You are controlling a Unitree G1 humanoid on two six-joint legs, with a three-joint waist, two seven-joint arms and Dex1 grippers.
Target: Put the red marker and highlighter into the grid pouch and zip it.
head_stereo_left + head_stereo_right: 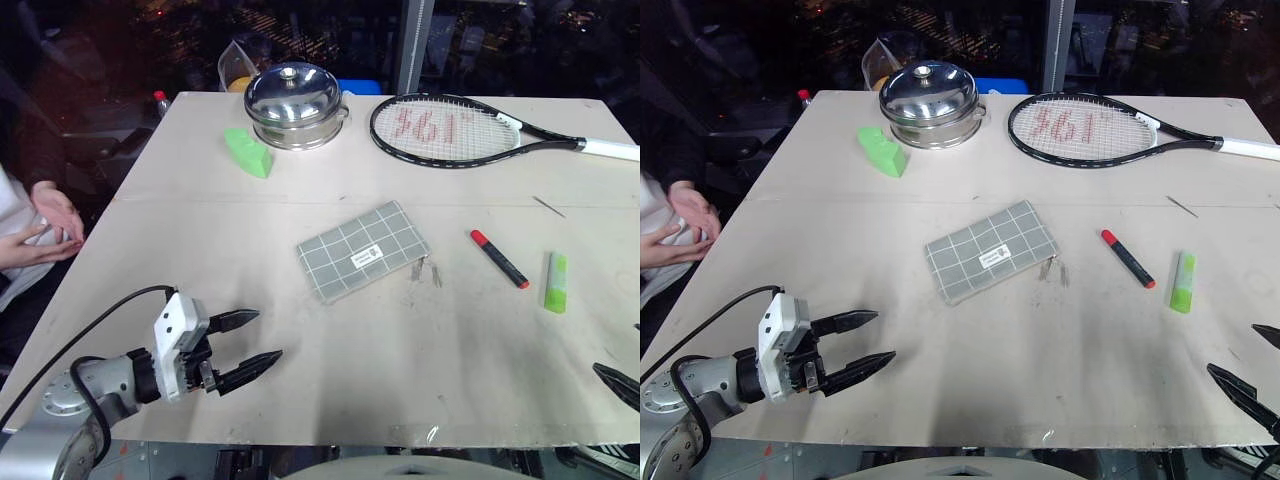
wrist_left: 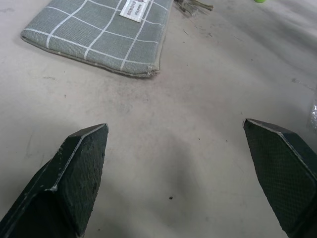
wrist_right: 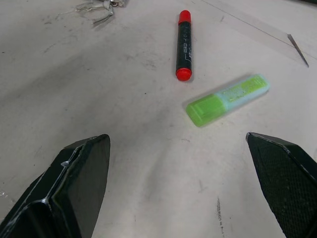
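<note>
- The grid pouch (image 1: pixel 363 251) lies flat near the middle of the table (image 1: pixel 300 330), tilted, its small white label facing up and its metal zipper pulls (image 1: pixel 427 270) trailing off the end nearer the pens.
- The left gripper (image 1: pixel 252 342) hovers over the near left part of the table, jaws spread wide and holding nothing. The pouch sits ahead of it and to its right, apart from the fingertips; in the left wrist view the pouch's near corner (image 2: pixel 148 69) lies beyond the two black fingers (image 2: pixel 74 168).
- The red marker (image 1: pixel 498 258) lies on the bare table to the right of the pouch, just past the zipper pulls, touching neither.
- The highlighter (image 1: pixel 556 281) lies further right, beside the marker but apart from it.
- The right gripper (image 1: pixel 1252 365) is at the near right edge of the table, jaws likewise wide apart and empty. In the right wrist view the marker (image 3: pixel 184 44) and the highlighter (image 3: pixel 228 99) both lie ahead of its fingers (image 3: pixel 74 183), the highlighter nearer, neither touched.
</note>
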